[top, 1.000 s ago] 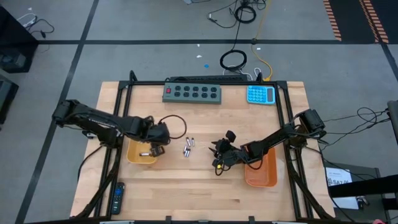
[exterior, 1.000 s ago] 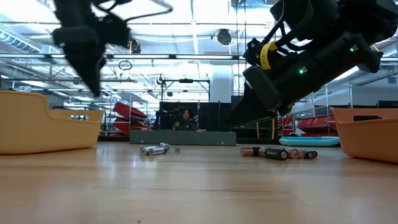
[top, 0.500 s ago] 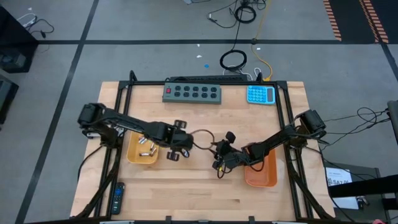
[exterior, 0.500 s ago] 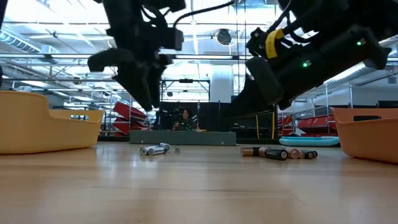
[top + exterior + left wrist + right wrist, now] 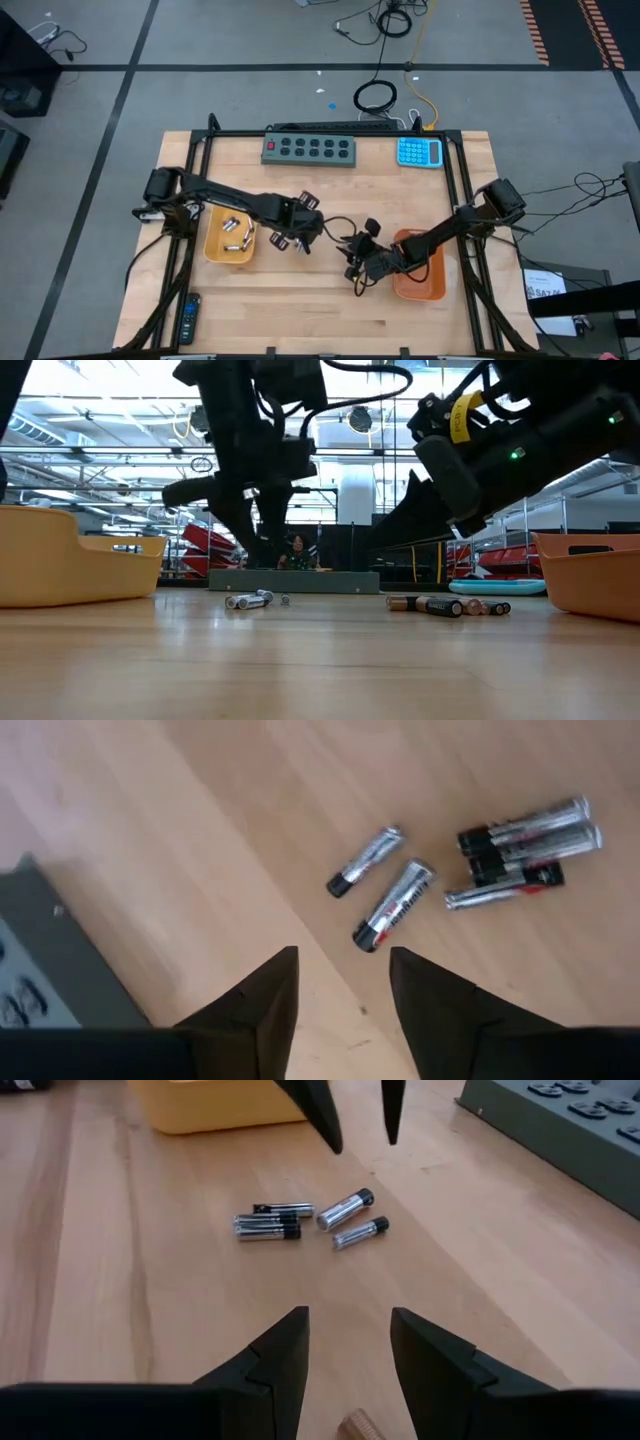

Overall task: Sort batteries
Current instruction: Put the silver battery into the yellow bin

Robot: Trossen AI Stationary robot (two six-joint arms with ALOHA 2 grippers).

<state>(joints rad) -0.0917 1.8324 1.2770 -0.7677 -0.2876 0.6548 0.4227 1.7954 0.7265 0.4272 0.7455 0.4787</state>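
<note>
Swung away from the yellow tray [image 5: 212,250] within the last second: left gripper [image 5: 340,982], jaws apart and empty, now poised over loose batteries [image 5: 470,865] just ahead. Next pick probably imminent. Right gripper [image 5: 348,1342] waiting nearby, also open, empty.

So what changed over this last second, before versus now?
The left gripper swung from over the yellow tray out to the silvery batteries mid-table, open and empty. The right gripper, also open, barely shifted. The batteries, both trays, button strip and calculator stayed put.
</note>
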